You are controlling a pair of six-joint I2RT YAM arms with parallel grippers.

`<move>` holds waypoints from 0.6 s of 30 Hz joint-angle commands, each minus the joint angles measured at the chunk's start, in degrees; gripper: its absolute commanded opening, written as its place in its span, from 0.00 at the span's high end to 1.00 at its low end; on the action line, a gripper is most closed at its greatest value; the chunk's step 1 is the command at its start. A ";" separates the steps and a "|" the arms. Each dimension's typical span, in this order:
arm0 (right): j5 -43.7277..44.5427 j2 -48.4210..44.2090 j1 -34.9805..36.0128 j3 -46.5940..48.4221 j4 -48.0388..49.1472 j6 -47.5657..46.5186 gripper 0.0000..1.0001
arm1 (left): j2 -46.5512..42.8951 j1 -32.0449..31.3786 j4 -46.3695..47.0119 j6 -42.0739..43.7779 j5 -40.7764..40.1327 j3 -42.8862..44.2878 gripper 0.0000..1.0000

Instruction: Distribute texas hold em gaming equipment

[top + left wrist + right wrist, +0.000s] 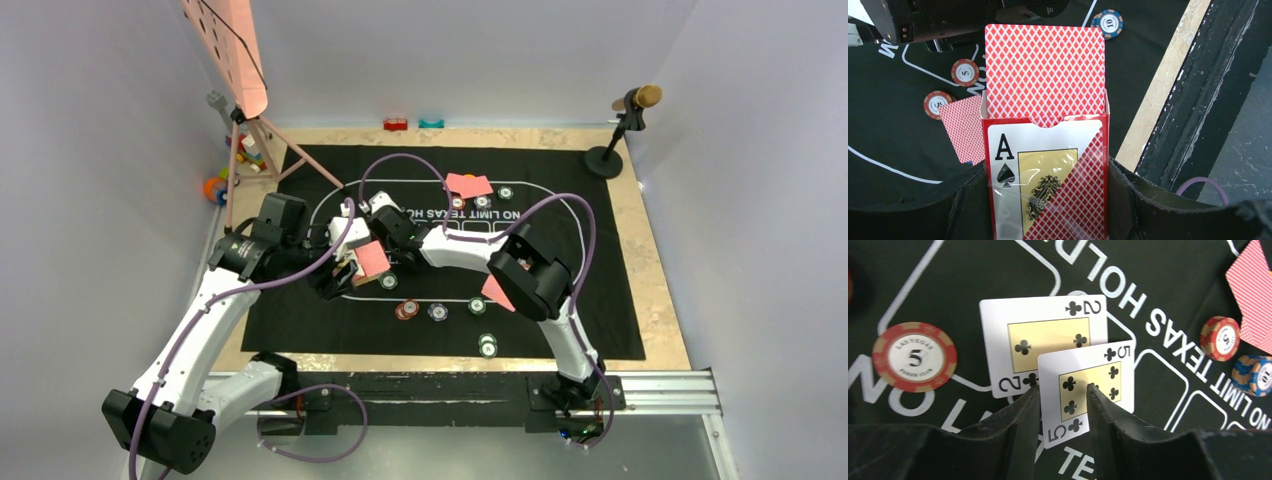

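Right gripper [1063, 390] jaws spread, fingers either side of 5 of clubs [1075, 375], face up, overlapping 2 of clubs [1048, 335] on mat [973, 270]; contact unclear. Left gripper [1048, 187] clamps box [1048, 160], 1 red-backed card [1045, 70] sticking out its top. Red chip [914, 356] lies beside the 2.

Walled in pale grey [100, 120] on three sides; evenly lit.
Beneath the black mat [610, 250], showing round its edges: light wooden tabletop [657, 290]. Off its far right corner: microphone [637, 99] on a round-based stand. Off its far left corner: pink perforated board [225, 50] on a tripod, bright toy blocks [240, 160] at the feet. Beyond its far edge: red block [396, 124], teal block [431, 123]. Along its near side: metal rail [660, 390].
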 commanded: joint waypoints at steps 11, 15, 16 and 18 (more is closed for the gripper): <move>-18.07 -3.59 -1.63 -3.21 -0.99 2.34 0.49 | -0.59 0.44 0.63 0.04 1.00 2.15 1.00; -24.12 -7.65 -4.98 -5.26 -0.42 5.51 0.47 | -0.60 0.44 0.56 0.21 0.93 2.23 1.00; -25.88 -8.77 -6.19 -5.40 -0.64 6.49 0.46 | -0.50 0.44 0.64 0.25 0.93 2.23 1.00; -29.05 -11.47 -9.06 -5.61 -0.94 8.72 0.46 | -0.36 0.44 0.65 0.21 0.97 2.19 1.00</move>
